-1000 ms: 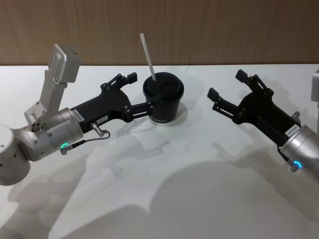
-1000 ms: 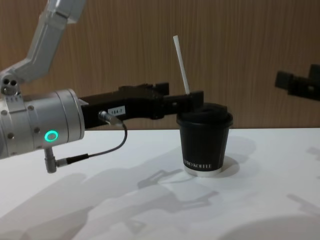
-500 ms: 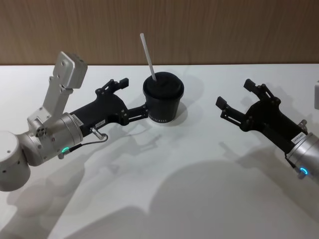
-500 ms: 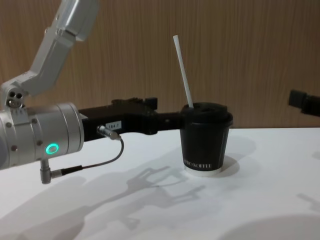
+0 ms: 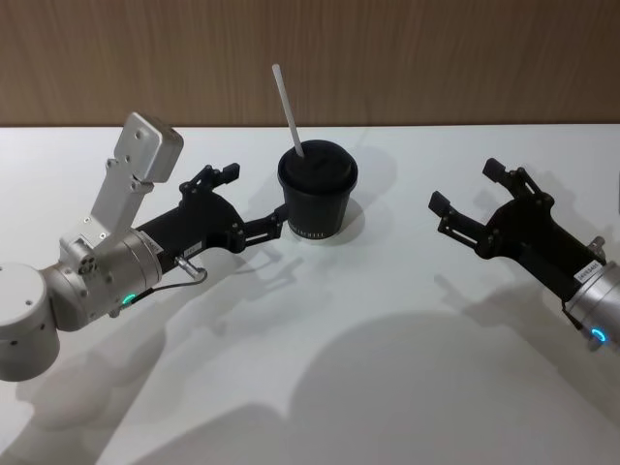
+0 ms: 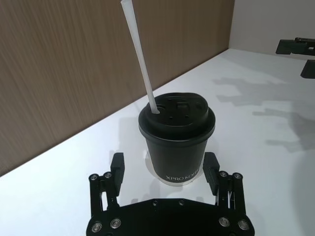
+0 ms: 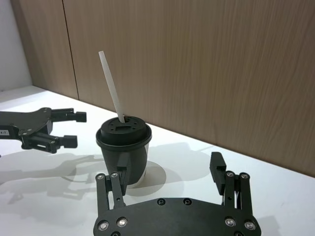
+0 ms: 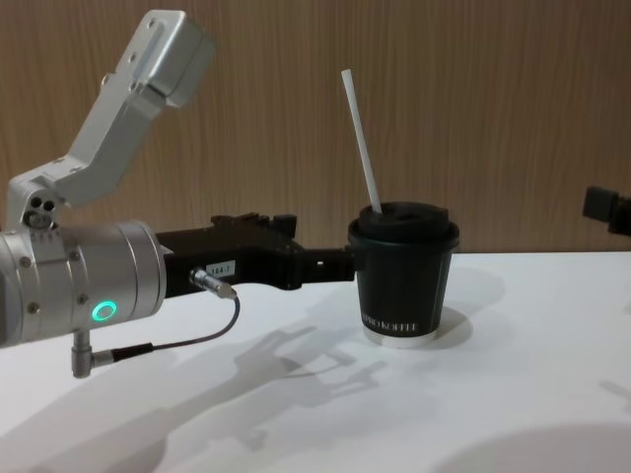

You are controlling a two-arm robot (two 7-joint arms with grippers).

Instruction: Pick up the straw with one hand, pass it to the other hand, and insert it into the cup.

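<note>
The straw (image 5: 288, 108) is standing in the cup (image 5: 318, 192), its lower end going through the hole in the domed lid and its upper part leaning slightly back toward the wooden wall, so the picking, passing and inserting are looking finished, and what is left seems to be only clearing the arms away. The cup is sitting upright on the white table (image 5: 387, 329), roughly midway between the two arms. The left gripper (image 5: 254, 201) is lying just beside the cup on the robot's left, its fingers spread and gripping nothing; in the left wrist view the two fingertips (image 6: 117, 167) are flanking the base of the cup without touching it, and the straw is rising well above them. The right gripper (image 5: 466, 198) is hanging well apart from the cup on the robot's right, likewise spread wide and carrying nothing, its fingers pointing toward the cup
</note>
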